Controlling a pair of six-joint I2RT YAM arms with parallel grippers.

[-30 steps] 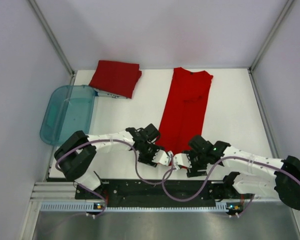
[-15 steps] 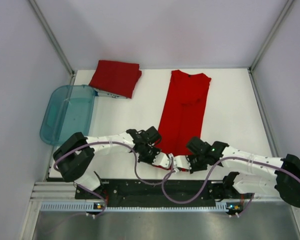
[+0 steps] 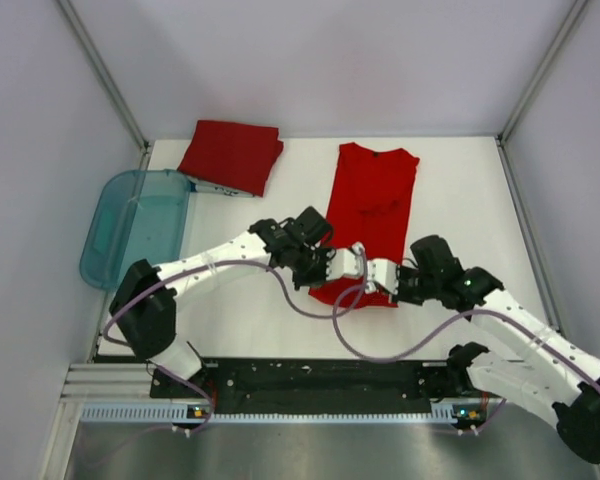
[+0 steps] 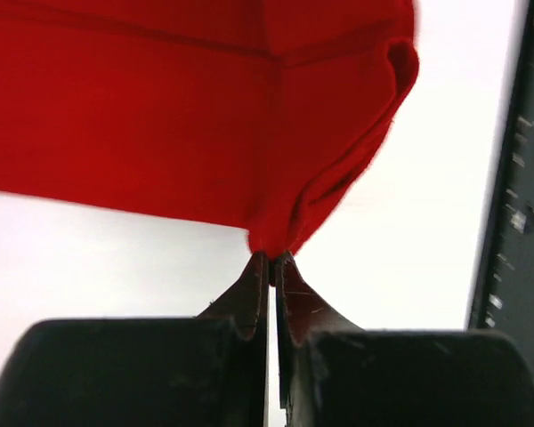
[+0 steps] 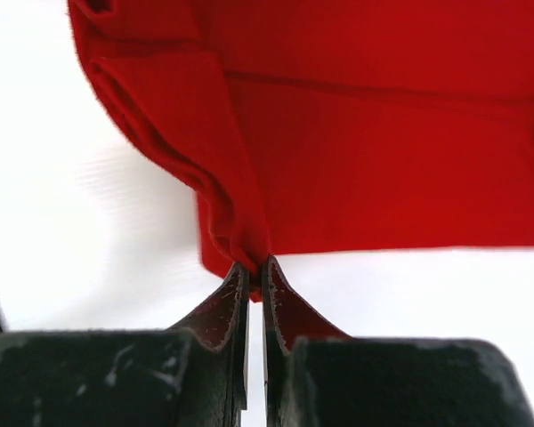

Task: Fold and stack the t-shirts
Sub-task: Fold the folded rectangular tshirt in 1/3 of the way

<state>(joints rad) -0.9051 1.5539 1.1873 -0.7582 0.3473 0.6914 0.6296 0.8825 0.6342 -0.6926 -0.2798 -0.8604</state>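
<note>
A long red t-shirt [image 3: 372, 195], folded into a narrow strip, lies down the middle of the white table, collar at the far end. Its near end is lifted off the table and hangs doubled. My left gripper [image 3: 348, 262] is shut on the hem's left corner, and the fabric [image 4: 160, 116] bunches at its tips [image 4: 273, 258]. The right gripper [image 3: 378, 272] is shut on the other corner, with cloth [image 5: 383, 151] pinched at its tips [image 5: 255, 265]. Both grippers hang close together over the strip's near part. A second t-shirt [image 3: 232, 155], folded into a square, rests at the back left.
A translucent teal tub [image 3: 138, 225] sits at the table's left edge, partly over the side. Something small and pale pokes out from under the folded shirt [image 3: 215, 187]. Grey walls close in the table [image 3: 470, 190] on three sides. A black rail [image 4: 516, 222] runs along the near edge.
Both grippers have shut on the strip's near hem by the table's front edge. They have lifted it and carried it away from me, toward the collar, so the shirt looks shorter.
</note>
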